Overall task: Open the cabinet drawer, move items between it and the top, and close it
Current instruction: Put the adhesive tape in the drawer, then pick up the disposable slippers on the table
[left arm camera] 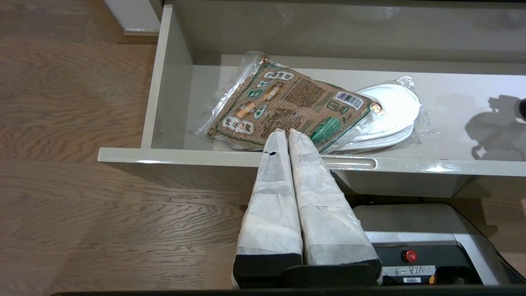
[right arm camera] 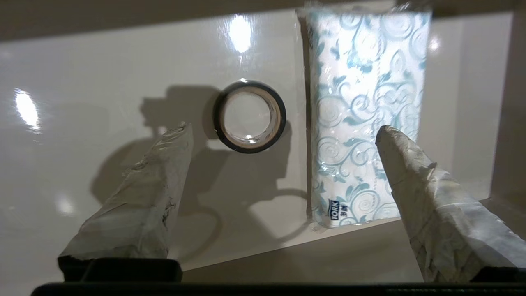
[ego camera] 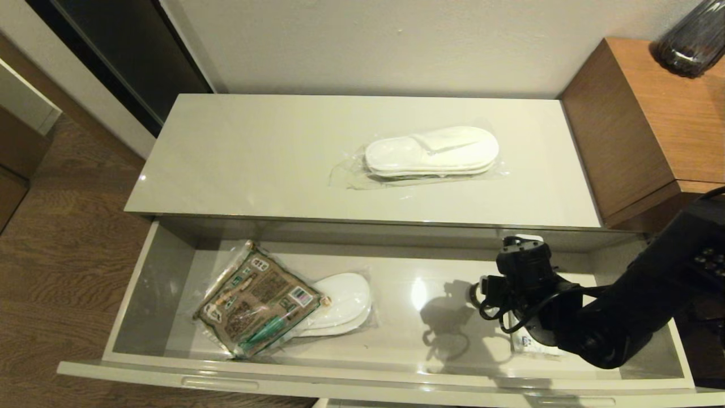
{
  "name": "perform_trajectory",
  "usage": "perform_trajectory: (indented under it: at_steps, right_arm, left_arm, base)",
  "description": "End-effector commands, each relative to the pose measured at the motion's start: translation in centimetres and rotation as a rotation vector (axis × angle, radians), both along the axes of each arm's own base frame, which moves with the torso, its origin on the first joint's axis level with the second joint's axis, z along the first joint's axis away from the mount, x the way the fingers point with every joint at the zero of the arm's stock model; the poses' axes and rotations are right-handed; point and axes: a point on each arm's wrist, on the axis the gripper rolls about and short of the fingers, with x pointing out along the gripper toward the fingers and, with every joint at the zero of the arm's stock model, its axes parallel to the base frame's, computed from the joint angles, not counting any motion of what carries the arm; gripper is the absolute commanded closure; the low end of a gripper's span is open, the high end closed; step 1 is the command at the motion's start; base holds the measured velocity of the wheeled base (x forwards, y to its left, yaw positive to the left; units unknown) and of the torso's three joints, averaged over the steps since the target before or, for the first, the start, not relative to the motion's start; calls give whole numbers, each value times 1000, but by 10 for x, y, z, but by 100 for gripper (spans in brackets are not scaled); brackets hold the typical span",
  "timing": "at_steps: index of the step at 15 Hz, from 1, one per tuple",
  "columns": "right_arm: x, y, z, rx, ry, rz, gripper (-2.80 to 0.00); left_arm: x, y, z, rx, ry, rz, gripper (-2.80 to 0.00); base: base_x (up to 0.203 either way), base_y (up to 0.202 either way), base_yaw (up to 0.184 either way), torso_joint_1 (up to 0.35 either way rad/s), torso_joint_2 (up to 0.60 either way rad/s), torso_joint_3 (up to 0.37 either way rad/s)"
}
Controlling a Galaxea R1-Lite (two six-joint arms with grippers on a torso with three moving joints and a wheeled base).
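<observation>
I hold the right gripper point(right arm camera: 283, 135), fingers spread wide and empty, over the tape roll point(right arm camera: 250, 116) near the open drawer's point(ego camera: 368, 371) right end. The left gripper point(left arm camera: 287, 135) sits shut, parked outside the drawer's front edge.

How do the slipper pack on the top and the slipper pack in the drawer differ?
The top's pack lies fully uncovered; the drawer's pack is partly under the packet. The first rests on the top, the second on the drawer floor. Both are white slippers in clear wrap.
</observation>
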Motion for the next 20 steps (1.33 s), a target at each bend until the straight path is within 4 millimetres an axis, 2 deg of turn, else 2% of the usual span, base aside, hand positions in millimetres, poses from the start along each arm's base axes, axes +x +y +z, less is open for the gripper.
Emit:
perform_trajectory:
  at_steps: [1,4,5,8,11,12,14,17,20]
  right_arm:
    - [-15,-6,57,43,-92,3,-280]
    - [-46,-19,119,70,-119,25,-280]
    - [-61,-24,138,75,-120,34,0]
    - [-113,-39,174,72,-97,81,0]
    - [-181,-61,205,5,45,156,0]
    - [-200,-72,211,-19,112,151,0]
    - [-247,-109,230,6,144,36,0]
    - [-317,-142,236,62,123,-198,0]
    - [-382,-151,226,99,98,-261,0]
  left_arm:
    - [0,0,0,-1,1,1,0]
    - [0,0,0,-1,1,1,0]
    - [0,0,0,-1,1,1,0]
    - [0,0,0,-1,1,0,0]
    - [0,0,0,-1,1,0,0]
    - [0,0,0,-1,1,1,0]
    - [0,0,0,-1,1,1,0]
    - [0,0,0,-1,1,1,0]
    - [0,0,0,-1,1,0,0]
  base:
    - [0,0,0,0,0,0]
    - [0,0,0,0,0,0]
    - [0,0,0,0,0,0]
    - [0,0,0,0,0,0]
    - [0,0,0,0,0,0]
    - [0,0,0,0,0,0]
    - [0,0,0,0,0,0]
    - [0,0,0,0,0,0]
    - [0,0,0,0,0,0]
